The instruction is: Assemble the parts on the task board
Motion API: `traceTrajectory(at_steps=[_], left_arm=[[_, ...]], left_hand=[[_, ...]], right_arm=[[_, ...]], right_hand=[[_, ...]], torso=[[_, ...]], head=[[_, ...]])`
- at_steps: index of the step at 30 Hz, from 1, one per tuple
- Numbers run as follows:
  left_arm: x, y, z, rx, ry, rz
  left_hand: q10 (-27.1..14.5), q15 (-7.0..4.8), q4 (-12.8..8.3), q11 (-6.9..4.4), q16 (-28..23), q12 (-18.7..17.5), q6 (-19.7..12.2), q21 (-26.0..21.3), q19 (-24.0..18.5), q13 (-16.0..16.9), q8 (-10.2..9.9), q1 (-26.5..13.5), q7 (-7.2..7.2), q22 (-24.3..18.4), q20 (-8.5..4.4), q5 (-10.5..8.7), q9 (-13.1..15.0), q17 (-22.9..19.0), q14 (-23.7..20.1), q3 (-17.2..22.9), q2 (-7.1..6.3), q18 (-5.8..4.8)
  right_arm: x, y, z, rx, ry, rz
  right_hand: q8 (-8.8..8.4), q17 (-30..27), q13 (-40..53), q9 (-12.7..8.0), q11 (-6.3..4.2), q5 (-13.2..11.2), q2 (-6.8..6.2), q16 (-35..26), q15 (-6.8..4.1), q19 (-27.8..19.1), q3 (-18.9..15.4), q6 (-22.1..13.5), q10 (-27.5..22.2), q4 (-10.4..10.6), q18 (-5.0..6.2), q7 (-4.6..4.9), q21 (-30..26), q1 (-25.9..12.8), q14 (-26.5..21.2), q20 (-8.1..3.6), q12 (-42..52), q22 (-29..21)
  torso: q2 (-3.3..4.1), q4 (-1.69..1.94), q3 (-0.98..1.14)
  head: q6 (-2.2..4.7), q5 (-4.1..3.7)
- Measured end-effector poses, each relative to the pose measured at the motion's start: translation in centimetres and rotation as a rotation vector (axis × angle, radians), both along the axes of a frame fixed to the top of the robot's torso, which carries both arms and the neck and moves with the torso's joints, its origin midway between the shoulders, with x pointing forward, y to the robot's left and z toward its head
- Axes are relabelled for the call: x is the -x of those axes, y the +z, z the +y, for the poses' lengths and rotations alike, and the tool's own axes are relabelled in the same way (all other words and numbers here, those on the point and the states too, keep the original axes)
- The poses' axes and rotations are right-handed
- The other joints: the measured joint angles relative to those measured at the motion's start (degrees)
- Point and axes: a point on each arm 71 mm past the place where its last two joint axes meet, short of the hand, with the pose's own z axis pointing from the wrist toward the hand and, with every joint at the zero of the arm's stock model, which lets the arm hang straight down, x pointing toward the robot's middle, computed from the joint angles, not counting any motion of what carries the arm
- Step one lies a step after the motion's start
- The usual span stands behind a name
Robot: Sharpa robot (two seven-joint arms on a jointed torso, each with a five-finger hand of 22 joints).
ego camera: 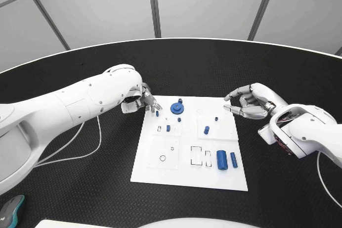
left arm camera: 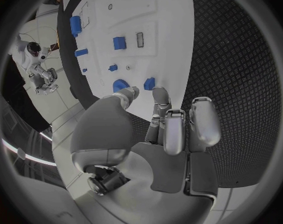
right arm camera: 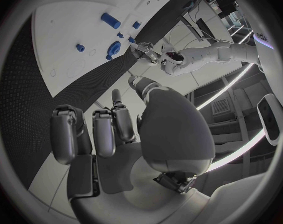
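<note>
Now, nearest the robot, the task board (ego camera: 187, 176) lies white on the black table (ego camera: 214, 60), and at its near right sit a thick blue cylinder (ego camera: 222, 159) and a slimmer blue rod (ego camera: 234, 159), side by side just beside two empty rectangular slots (ego camera: 196, 155).

Moving up the board, a small blue block (ego camera: 168, 128) sits left of middle, and a short blue peg (ego camera: 206, 130) sits right of middle.

Further still, near the far edge, the blue round gear-like part (ego camera: 177, 108) lies flat, with a small blue piece (ego camera: 157, 114) just to its left.

Over to the left hand (ego camera: 138, 100): it hangs at the board's far left corner, fingers loosely spread and pointing down at the board, nothing between them. In the left wrist view the fingertips (left arm camera: 160, 95) hover right by that blue piece (left arm camera: 149, 83) and the round part (left arm camera: 120, 84); whether they touch the board, I cannot tell.

And the right hand (ego camera: 247, 102) waits off the board's far right corner above the black table, fingers curled inward but apart from the thumb, holding nothing. The right wrist view shows its fingers (right arm camera: 101, 132) bent in front of the palm, empty.

The tiny marks and holes across the board's middle are too small to make out.
</note>
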Motion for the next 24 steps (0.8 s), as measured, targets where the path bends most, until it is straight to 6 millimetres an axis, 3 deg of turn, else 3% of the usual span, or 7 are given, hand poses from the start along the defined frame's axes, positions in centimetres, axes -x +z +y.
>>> traceTrajectory(at_steps=[24], left_arm=[[-0.11,-0.11,-0.14,0.002,0.001,-0.006]], left_hand=[[0.0,0.00,0.0,0.00,0.0,0.0,0.2,0.0,0.0,0.0,-0.2,0.5,0.22,0.2,0.00,-0.21,-0.1,0.0,0.0,0.0,0.52,0.00]], right_arm=[[0.10,0.03,0.14,-0.002,0.004,0.001]], right_hand=[[0.00,0.0,0.0,0.0,0.00,0.0,0.00,0.0,0.00,0.0,0.2,0.0,0.0,0.2,0.00,0.00,0.0,0.0,0.0,0.00,0.0,0.0]], torso=[[0.05,-0.09,0.02]], head=[[-0.41,0.01]])
